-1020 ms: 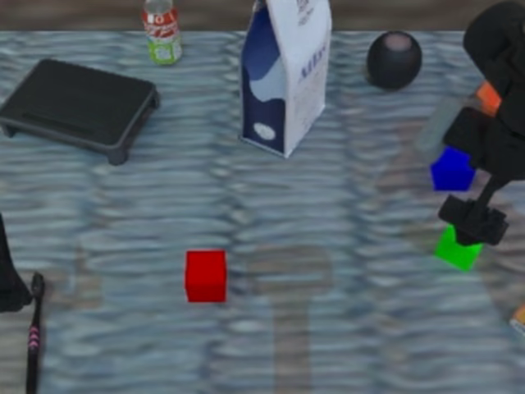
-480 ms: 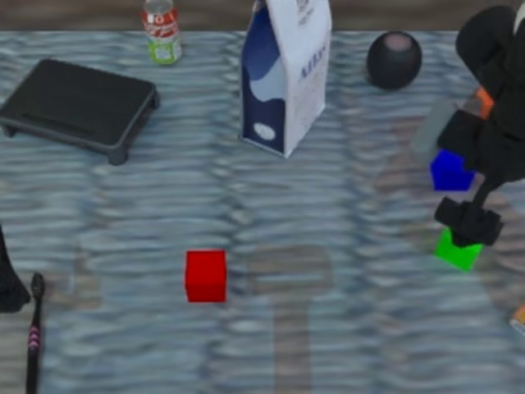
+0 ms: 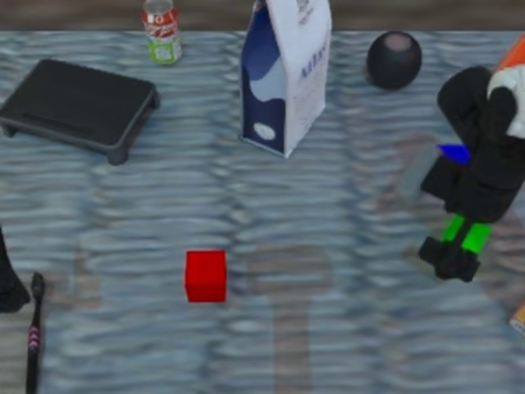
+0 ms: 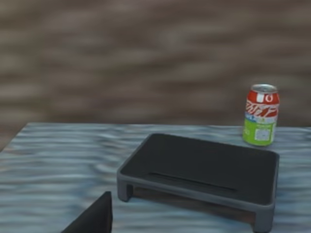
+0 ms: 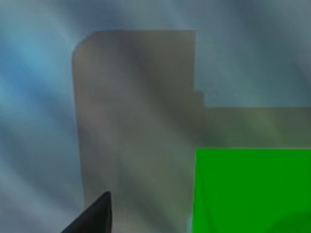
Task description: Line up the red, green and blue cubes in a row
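The red cube (image 3: 205,276) sits alone on the table, left of centre toward the front. At the right side, the green cube (image 3: 465,234) shows partly under my right arm. My right gripper (image 3: 449,258) hangs low, just in front of it. In the right wrist view the green cube (image 5: 252,191) fills one corner. One dark finger (image 5: 95,216) stands apart from it, open, with nothing held. Only a sliver of the blue cube (image 3: 454,152) shows behind the right arm. My left gripper (image 3: 10,287) is parked at the left edge, open.
A milk carton (image 3: 285,74) stands at the back centre. A black tray (image 3: 78,103) and a can (image 3: 162,31) are at the back left, and a dark ball (image 3: 394,59) at the back right. A toothbrush (image 3: 33,336) lies front left.
My right arm has swung left and toward the front, now covering most of the blue cube and part of the green one. The red cube and left arm have not moved.
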